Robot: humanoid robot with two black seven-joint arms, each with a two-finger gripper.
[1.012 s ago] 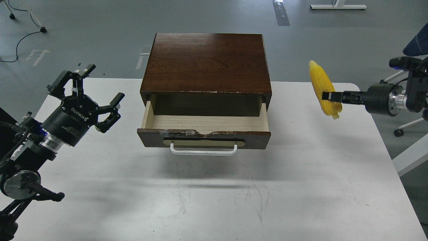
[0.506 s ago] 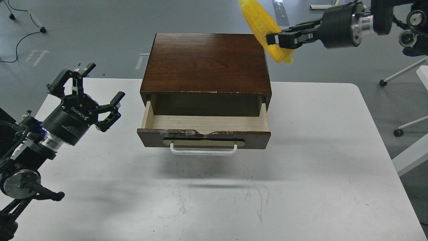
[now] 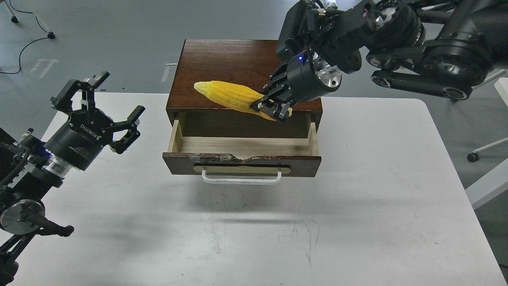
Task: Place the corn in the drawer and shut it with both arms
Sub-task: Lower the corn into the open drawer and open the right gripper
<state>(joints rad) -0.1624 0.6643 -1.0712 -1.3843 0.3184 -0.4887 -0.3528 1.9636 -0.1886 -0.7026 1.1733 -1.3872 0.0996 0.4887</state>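
Note:
The drawer (image 3: 242,146) stands pulled open from the dark wooden cabinet (image 3: 238,71); its pale inside is bare. Its chipped front carries a white bar handle (image 3: 241,179). My right gripper (image 3: 270,109) is shut on the thick end of the yellow corn (image 3: 230,95). It holds the cob nearly level, tip pointing left, above the cabinet's front edge and the back of the drawer. My left gripper (image 3: 109,99) is open and empty, held above the table to the left of the drawer.
The cabinet sits on a white table (image 3: 357,206). The right arm (image 3: 397,35) reaches in from the upper right, over the cabinet's right back corner. Grey floor with cables (image 3: 24,43) lies behind.
My right gripper has swung the corn from high behind the cabinet's right side toward me and left, and turned it level over the open drawer. The left gripper has barely moved.

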